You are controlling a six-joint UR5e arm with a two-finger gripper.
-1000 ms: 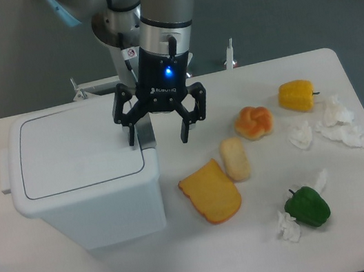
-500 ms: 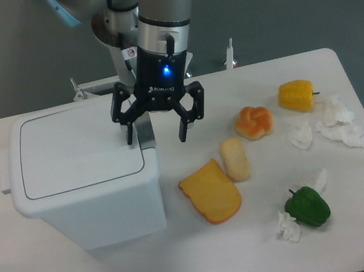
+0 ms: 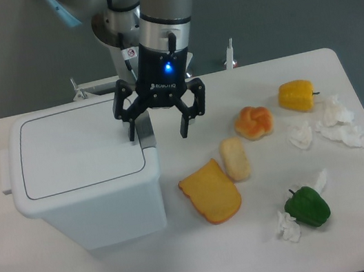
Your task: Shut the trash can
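Trash can [image 3: 84, 177] sits at the table's [image 3: 190, 267] left side with its flat lid [image 3: 76, 148] down, gripper [image 3: 159, 137] hovering over its right rim with fingers [image 3: 185, 123] spread and holding nothing, bread slice [image 3: 209, 191] just right of the bin.

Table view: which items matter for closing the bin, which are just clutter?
Job:
trash can, lid down flat
claw, open

Clutter:
yellow pepper
green pepper
round bun
long roll
bread slice
crumpled tissues
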